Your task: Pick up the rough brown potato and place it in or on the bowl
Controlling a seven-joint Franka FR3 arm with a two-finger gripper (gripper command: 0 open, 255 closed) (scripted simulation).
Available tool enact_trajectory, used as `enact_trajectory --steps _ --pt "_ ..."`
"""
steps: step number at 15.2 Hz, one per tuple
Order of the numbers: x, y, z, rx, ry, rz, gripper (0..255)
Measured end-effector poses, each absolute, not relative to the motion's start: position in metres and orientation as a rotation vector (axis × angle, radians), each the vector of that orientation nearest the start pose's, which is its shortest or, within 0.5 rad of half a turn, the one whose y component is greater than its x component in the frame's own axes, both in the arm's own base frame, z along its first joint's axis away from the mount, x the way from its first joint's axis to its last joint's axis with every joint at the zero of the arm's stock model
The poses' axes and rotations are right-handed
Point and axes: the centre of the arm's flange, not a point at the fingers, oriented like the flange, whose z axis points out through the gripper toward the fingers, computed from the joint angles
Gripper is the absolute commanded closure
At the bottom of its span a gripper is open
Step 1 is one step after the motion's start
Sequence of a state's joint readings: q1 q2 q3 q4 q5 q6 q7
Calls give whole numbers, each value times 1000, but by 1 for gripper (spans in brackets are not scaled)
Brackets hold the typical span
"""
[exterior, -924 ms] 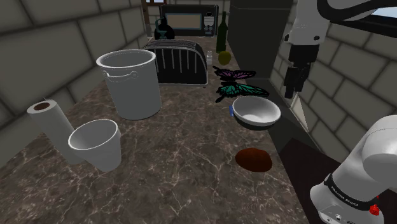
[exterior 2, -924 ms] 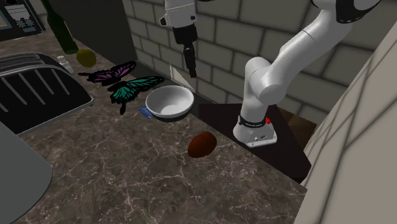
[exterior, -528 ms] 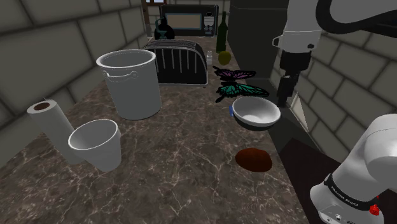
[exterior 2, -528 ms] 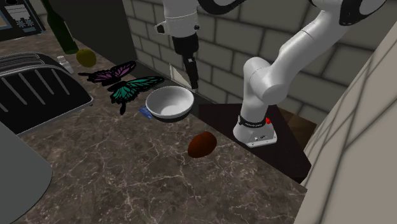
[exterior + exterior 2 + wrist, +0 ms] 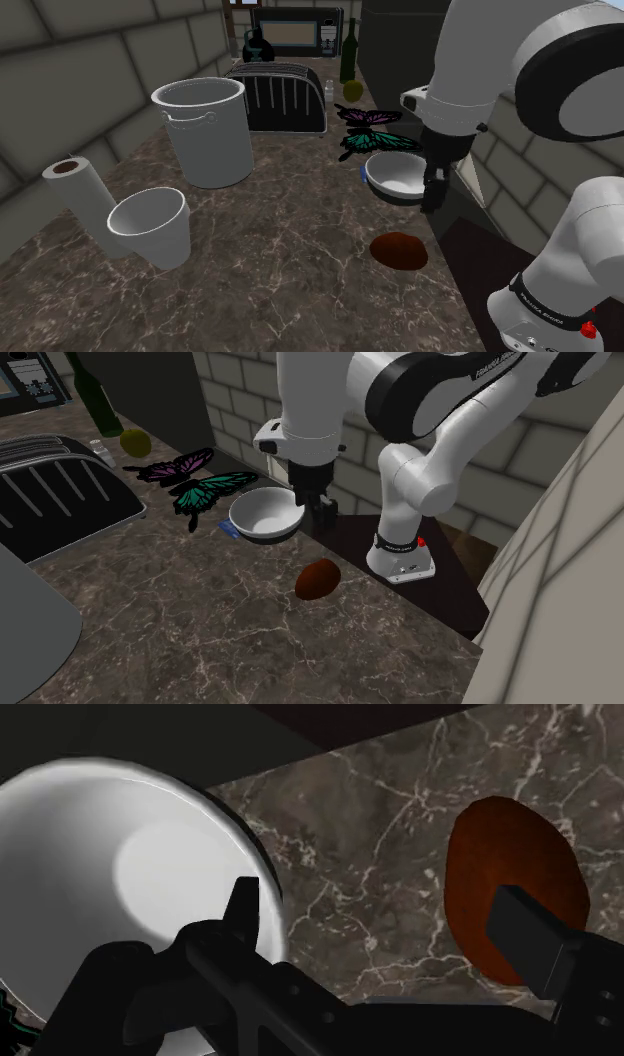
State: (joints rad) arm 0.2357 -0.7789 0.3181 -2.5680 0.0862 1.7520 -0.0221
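Dark veined marble countertop point(image 5: 290, 235).

Reddish-brown oval potato point(image 5: 399, 250): lies on the bare surface close to the edge that runs beside the robot's stand.

White round bowl point(image 5: 395, 175): upright, further along the same edge, near the potato but apart from it.

All-black two-finger gripper point(image 5: 432, 195): hangs low at that edge, between bowl and potato, with its fingers spread apart and clasping nothing.

Purple butterfly figure point(image 5: 368, 117) and teal butterfly figure point(image 5: 378, 142): just behind the bowl.

Reddish-brown potato point(image 5: 399, 250) lies on counter point(image 5: 290, 230), near upright white bowl point(image 5: 392, 172).
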Motion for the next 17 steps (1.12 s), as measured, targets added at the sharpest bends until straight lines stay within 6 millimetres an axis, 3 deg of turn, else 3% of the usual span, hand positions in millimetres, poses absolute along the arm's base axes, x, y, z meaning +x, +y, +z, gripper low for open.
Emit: enact_trajectory --steps 3,8,17 --pt "245 226 473 -3213 -952 -18 0" --pt "202 280 441 -3206 -1263 -122 0" --pt "205 276 400 -3201 -1305 -137 0"
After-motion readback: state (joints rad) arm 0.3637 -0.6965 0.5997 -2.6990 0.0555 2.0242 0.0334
